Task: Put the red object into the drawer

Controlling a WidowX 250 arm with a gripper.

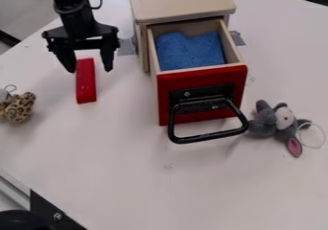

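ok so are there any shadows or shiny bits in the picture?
In the camera view, soft, faint shadows lie on the white table, next to the spotted toy and the grey toy; in that same camera view, the red block looks a little shiny near its lower end, and no glare hides the blue cloth.

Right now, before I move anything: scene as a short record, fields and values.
gripper: open, over the far end of the red block, a finger to each side of it
target: red block, on the table, outside the drawer
drawer: pulled open, red front, black handle
drawer contents: blue cloth-like piece
nearby: gray plush toy, image right of drawer; leopard-spotted toy, image left of block
gripper height above table: cannot tell
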